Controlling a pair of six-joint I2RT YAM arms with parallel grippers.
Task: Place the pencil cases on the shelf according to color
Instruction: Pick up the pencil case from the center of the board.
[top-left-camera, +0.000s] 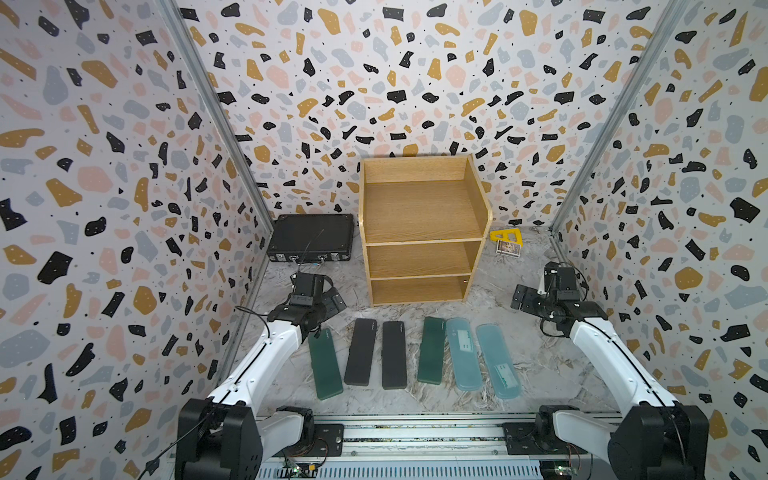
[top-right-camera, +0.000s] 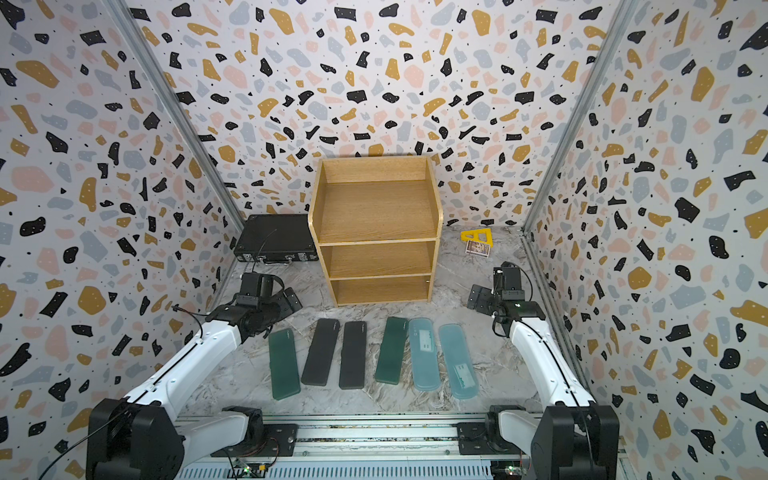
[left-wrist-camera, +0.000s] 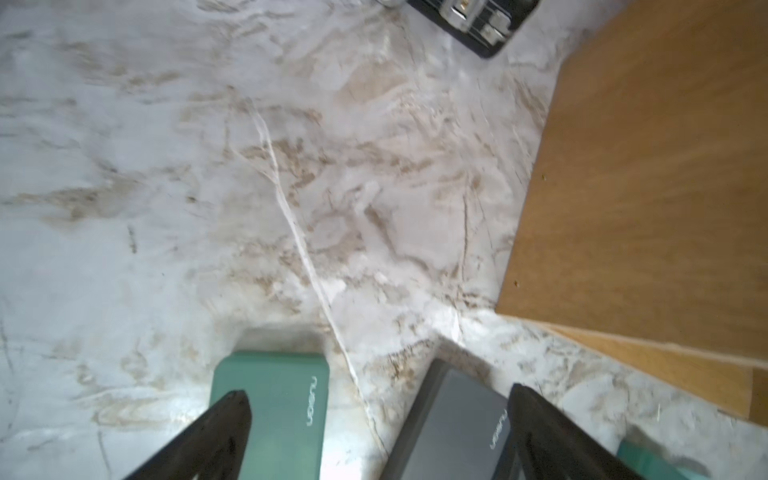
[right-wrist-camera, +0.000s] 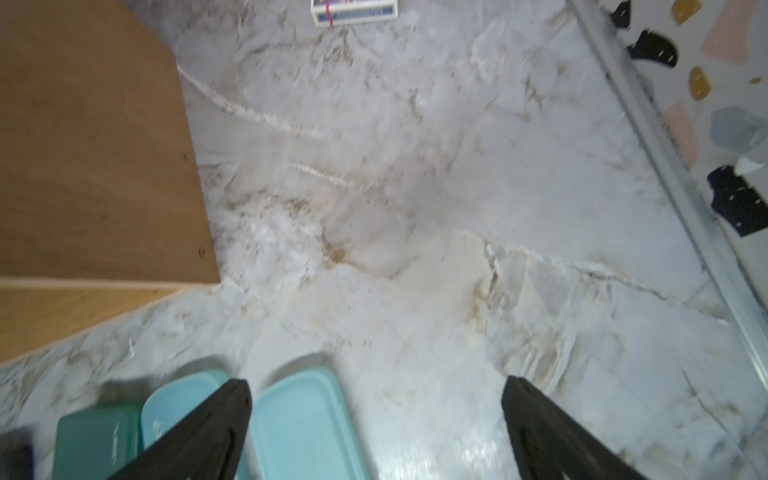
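Six pencil cases lie in a row on the marble table in front of the shelf (top-left-camera: 419, 216), whose three tiers hold nothing. From the left they are dark green (top-left-camera: 325, 363), black (top-left-camera: 360, 352), black (top-left-camera: 394, 354), dark green (top-left-camera: 431, 350), light blue (top-left-camera: 463, 354) and light blue (top-left-camera: 498, 361). My left gripper (top-left-camera: 336, 301) hangs open above the far ends of the leftmost green case (left-wrist-camera: 274, 399) and a black case (left-wrist-camera: 453, 411). My right gripper (top-left-camera: 523, 296) is open too, right of the shelf, with a light-blue case (right-wrist-camera: 299, 415) just inside one finger. Neither holds anything.
A black briefcase (top-left-camera: 309, 237) lies at the back left beside the shelf. A yellow triangular ruler (top-left-camera: 505, 235) and a small card box (top-left-camera: 508, 248) sit at the back right. Patterned walls close in both sides, and a metal rail (top-left-camera: 415, 440) runs along the front.
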